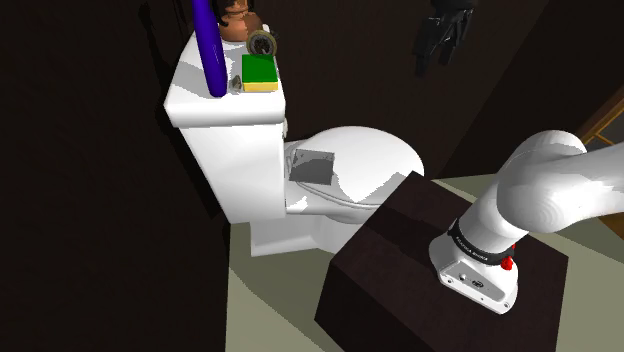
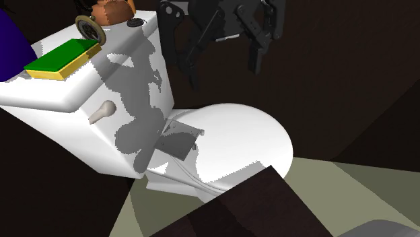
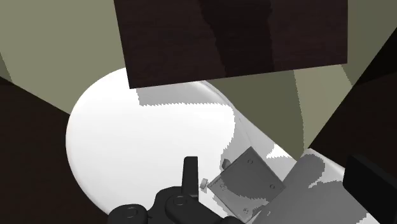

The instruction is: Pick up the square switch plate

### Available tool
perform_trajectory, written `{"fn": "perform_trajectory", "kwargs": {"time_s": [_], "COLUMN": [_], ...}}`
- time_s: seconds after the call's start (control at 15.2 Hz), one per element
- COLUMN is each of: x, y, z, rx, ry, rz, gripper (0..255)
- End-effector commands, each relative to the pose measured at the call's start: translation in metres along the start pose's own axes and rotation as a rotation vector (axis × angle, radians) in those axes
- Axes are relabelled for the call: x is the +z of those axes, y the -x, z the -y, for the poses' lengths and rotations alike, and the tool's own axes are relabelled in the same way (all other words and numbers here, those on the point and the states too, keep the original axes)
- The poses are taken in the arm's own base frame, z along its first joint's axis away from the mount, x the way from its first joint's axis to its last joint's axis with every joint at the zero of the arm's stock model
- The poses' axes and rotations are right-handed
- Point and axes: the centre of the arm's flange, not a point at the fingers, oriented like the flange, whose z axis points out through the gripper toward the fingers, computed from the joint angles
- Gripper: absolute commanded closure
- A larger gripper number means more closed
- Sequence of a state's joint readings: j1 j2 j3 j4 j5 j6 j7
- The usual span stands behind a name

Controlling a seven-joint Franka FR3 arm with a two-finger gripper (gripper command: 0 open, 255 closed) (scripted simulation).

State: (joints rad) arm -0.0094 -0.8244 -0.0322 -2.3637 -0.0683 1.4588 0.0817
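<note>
Hovering well above the closed toilet lid (image 1: 365, 160) in the shoulder view, the black gripper (image 1: 443, 35) sits at 1 o'clock from it, holding nothing. Grey square switch plate (image 1: 312, 167) lies flat on the lid's 9 o'clock edge, just beside the tank (image 1: 225, 160). Tank top carries a green-and-yellow sponge (image 1: 259, 72) at its 3 o'clock side, a purple tube (image 1: 208, 45) at 12 and a round ring (image 1: 263, 42) just behind the sponge. White arm (image 1: 540, 200) rises from the dark stand (image 1: 400, 270) at 5 o'clock.

Second exterior view: gripper (image 2: 225, 57) hangs with jaws apart, at 1 o'clock from the switch plate (image 2: 178, 140) and well apart from it. Plate rests in the gripper's shadow at the lid's (image 2: 249, 141) 9 o'clock. Sponge (image 2: 64, 57) on the tank top sits at 10 o'clock from the plate, flush handle (image 2: 102, 112) on the tank front.

Wrist view: fingers (image 3: 189, 175) stand wide apart, empty. Switch plate (image 3: 248, 181) lies on the white lid (image 3: 146, 140) between them, nearer this finger, untouched. Stand (image 3: 235, 38) is beyond the lid.
</note>
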Motion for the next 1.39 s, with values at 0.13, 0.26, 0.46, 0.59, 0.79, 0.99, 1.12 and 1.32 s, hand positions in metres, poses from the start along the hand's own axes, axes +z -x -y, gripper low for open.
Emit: {"fn": "perform_trajectory", "kwargs": {"time_s": [0.13,0.26,0.46,0.59,0.79,0.99,1.12,1.32], "x": [0.012,0.027,0.053,0.074,0.108,0.146,0.174,0.218], "y": [-0.028,-0.055,-0.094,-0.12,-0.156,-0.191,-0.213,-0.243], "z": [-0.021,-0.04,-0.068,-0.084,-0.106,-0.124,-0.134,-0.145], "rx": [-0.007,-0.014,-0.024,-0.031,-0.041,-0.052,-0.059,-0.069], "ry": [-0.063,-0.126,-0.22,-0.282,-0.377,-0.471,-0.533,-0.628], "rz": [0.043,0.085,0.149,0.192,0.255,0.319,0.362,0.426], "gripper": [0,0,0,0,0,0,0,0]}}
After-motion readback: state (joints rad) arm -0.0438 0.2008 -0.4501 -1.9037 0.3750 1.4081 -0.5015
